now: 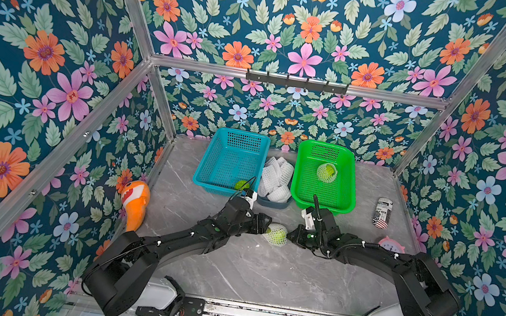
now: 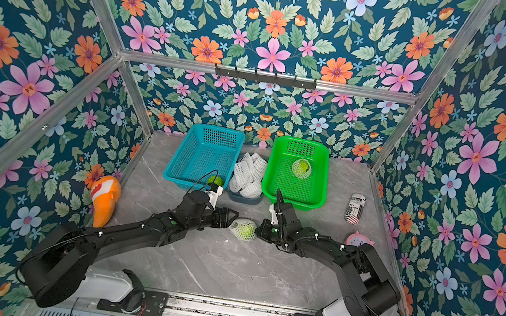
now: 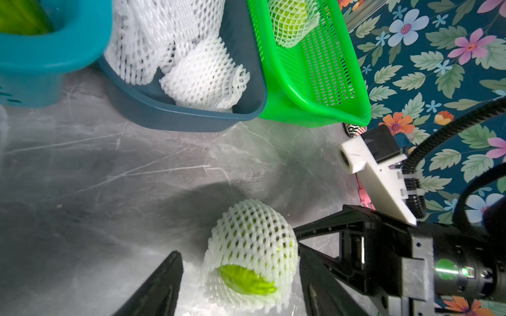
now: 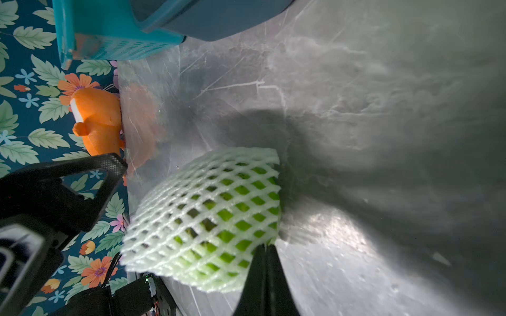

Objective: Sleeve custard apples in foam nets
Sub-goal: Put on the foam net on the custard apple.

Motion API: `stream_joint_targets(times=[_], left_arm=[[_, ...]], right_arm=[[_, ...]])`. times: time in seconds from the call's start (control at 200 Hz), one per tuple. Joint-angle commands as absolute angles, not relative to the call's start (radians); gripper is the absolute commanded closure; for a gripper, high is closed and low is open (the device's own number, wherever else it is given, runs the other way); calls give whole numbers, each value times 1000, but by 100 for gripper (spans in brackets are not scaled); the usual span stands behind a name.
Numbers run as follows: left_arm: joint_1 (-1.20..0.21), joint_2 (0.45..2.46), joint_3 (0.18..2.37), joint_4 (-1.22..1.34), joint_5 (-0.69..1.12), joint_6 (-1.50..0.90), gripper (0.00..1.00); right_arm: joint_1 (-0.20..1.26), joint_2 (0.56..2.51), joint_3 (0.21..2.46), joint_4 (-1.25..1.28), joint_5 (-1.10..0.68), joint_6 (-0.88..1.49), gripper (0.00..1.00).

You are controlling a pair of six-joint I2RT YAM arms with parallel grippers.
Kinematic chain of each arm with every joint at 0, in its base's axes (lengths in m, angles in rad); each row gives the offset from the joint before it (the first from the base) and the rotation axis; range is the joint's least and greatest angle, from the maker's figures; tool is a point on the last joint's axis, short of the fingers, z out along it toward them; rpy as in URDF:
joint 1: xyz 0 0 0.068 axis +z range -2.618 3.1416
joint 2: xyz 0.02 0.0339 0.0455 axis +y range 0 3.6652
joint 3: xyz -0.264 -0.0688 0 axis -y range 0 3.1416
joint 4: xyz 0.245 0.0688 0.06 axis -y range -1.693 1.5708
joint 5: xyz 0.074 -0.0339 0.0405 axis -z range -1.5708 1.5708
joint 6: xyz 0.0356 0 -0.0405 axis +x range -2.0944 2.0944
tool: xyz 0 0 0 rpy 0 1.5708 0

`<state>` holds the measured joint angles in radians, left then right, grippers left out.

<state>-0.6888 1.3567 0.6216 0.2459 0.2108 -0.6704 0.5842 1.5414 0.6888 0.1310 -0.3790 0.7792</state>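
Custard apple (image 3: 246,281), mostly sleeved in a foam net (image 3: 254,232), lies on the worktop (image 1: 244,267) between left claw (image 1: 267,229), jaws apart, and right claw (image 1: 290,234), closed against the net; best to ease netting gently over the bare end.

- The fruit (image 3: 246,280) is bright green under a white, diamond-holed net (image 3: 252,232).
- The blue basket (image 1: 235,132) and green basket (image 1: 322,207) have grid holes.
- The table (image 1: 244,267) is grey marble.
- The walls (image 1: 53,65) are teal, flowered.

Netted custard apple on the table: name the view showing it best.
Left wrist: the netted custard apple shows whole, open end exposed. Right wrist shows its mesh side close; both top views show it small.
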Motion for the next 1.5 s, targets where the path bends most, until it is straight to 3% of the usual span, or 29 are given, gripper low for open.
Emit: stream_joint_targets(times=[0.0, 0.855, 1.145, 1.325, 1.38, 1.495], left_arm=[[-692, 1388, 638, 249, 235, -653, 29], [-734, 1543, 712, 252, 322, -615, 31], [-742, 1532, 752, 225, 326, -603, 33], [-744, 1541, 753, 234, 344, -607, 38], [-745, 1546, 754, 239, 354, -609, 43], [-747, 1546, 757, 239, 353, -612, 43]], right_arm=[[585, 1551, 681, 143, -356, 773, 100], [566, 1601, 637, 197, -337, 779, 100], [538, 1545, 634, 128, -327, 781, 76], [521, 1487, 622, 92, -321, 769, 75], [522, 1463, 626, 80, -318, 767, 75], [522, 1408, 619, 100, -335, 774, 74]])
